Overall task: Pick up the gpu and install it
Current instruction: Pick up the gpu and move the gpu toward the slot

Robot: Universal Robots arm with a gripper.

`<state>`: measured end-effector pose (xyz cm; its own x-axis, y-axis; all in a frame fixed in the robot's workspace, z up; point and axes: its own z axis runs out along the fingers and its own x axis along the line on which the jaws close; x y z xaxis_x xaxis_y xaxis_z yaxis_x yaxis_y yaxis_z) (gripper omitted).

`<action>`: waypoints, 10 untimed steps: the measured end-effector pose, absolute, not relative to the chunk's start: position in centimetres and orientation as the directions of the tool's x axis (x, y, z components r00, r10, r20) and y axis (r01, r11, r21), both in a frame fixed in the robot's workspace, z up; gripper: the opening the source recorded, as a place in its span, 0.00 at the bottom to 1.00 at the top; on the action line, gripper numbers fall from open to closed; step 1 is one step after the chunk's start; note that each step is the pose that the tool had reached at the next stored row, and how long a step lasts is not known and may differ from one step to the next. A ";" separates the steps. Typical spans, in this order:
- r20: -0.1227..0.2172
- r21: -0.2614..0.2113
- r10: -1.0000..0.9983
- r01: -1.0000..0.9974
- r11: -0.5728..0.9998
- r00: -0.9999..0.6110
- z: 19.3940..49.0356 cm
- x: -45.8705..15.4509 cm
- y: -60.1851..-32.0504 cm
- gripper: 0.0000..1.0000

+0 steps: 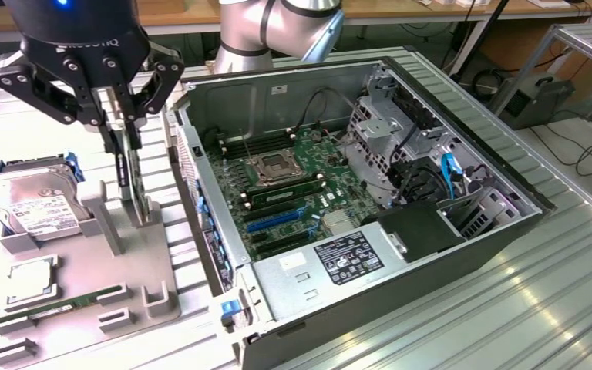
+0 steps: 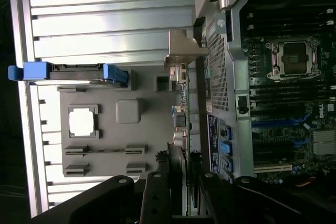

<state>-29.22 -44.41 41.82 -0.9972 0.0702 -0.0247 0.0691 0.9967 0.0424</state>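
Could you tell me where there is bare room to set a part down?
The ribbed table is bare on the exterior view's right of the computer case. The grey tray is crowded: hard drive, RAM stick, gpu under the gripper.

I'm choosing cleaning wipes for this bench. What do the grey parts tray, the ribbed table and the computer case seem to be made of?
The parts tray is probably plastic: matte grey with moulded slots. The table is likely aluminium: silvery ribbed panels with bright glare. The computer case looks like sheet metal, bare dull grey inside and dark-coated outside.
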 end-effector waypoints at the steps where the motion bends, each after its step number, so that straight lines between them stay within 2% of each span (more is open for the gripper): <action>1: -0.025 0.042 0.070 0.069 0.997 -0.997 41.8 -29.1 -44.4 0.26; 10: -0.025 0.042 0.070 0.069 0.997 -0.997 41.8 -27.8 -44.4 0.26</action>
